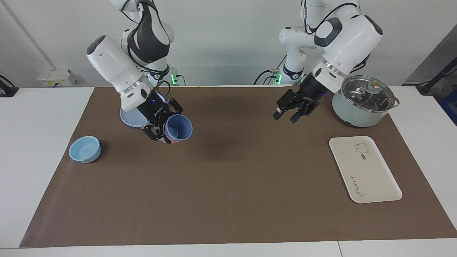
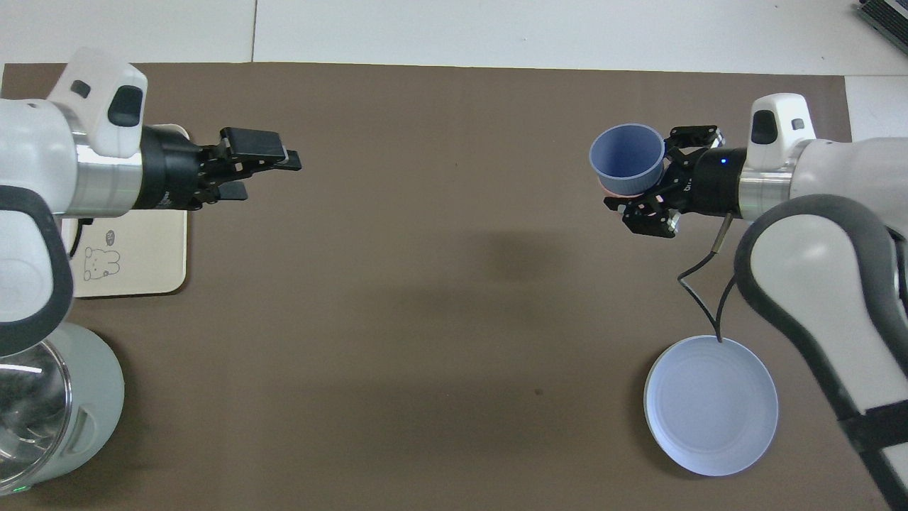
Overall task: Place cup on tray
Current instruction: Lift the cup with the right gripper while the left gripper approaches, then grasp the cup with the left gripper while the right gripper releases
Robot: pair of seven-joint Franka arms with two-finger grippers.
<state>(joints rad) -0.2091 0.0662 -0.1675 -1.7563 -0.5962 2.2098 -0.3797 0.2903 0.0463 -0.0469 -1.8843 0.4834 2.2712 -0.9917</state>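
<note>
- Jaws of the right gripper (image 1: 162, 128) are seen in the facing view closed around the body of the cup (image 1: 179, 127), which is held raised and tipped so that its mouth faces the camera; a strip of pink shows at its lower edge, and whether that is a second cup stuck to it cannot be told.
- Jaws of the left gripper (image 1: 290, 116) are seen parted and holding nothing; this arm moves quickly through the air over the tabletop (image 1: 228, 185), near the pot (image 1: 364, 103).
- The tray (image 1: 364, 169) is seen lying flat and bare toward the left arm's end, well apart from the cup, so a long carry or a handover is judged to be needed.
- A bowl (image 1: 85, 149) and a plate (image 1: 130, 119) are seen toward the right arm's end.
- From overhead, the cup (image 2: 627, 158) is seen gripped around its body by the right gripper (image 2: 656, 186); a slip or twist during travel is judged possible.
- The tray (image 2: 142, 266) is seen partly covered by the left arm, whose gripper (image 2: 273, 174) hangs just past the tray's edge; a clash of arms is judged likely unless that arm is moved away or used to receive the cup.
- If the pink thing is carried along, it is judged that it could drop or upset the cup when set down.
- The plate (image 2: 711, 404) is seen nearer the robots than the cup.
</note>
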